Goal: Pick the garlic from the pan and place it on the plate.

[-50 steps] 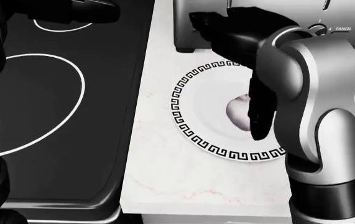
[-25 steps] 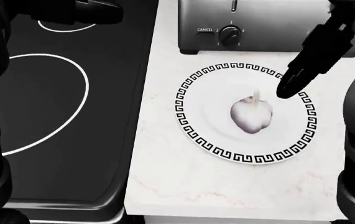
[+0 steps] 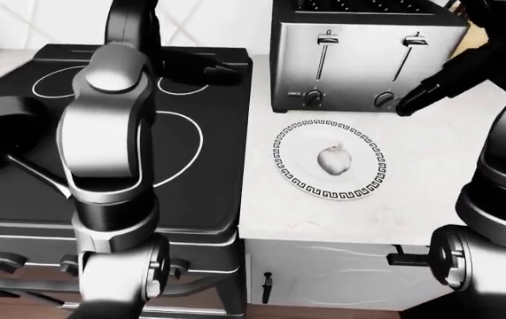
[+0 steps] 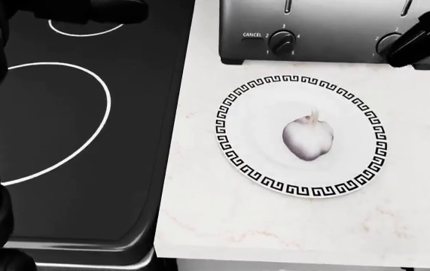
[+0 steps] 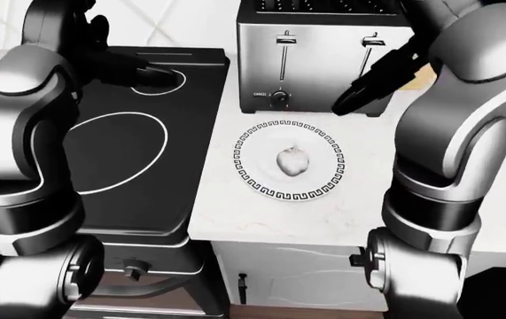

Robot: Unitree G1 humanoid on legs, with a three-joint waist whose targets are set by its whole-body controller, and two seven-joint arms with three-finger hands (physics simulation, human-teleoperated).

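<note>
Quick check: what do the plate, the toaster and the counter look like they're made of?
Round white plate with black key-pattern rim: glazed ceramic, by its soft sheen. Boxy silver toaster: brushed metal, streaky reflections. Pale countertop: marble-like stone, faint veining; possibly laminate.

Right hand (image 5: pixel 363 90) raised, fingers empty, left arm (image 3: pixel 110 126) extended

Kitchen, stovetop (image 3: pixel 102 153), toaster (image 3: pixel 359 60), marble-looking counter (image 4: pixel 290 226)

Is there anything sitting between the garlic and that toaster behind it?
Nothing stands there. In the head view, only the patterned plate rim and a strip of bare marble counter separate the garlic from the toaster.
</note>
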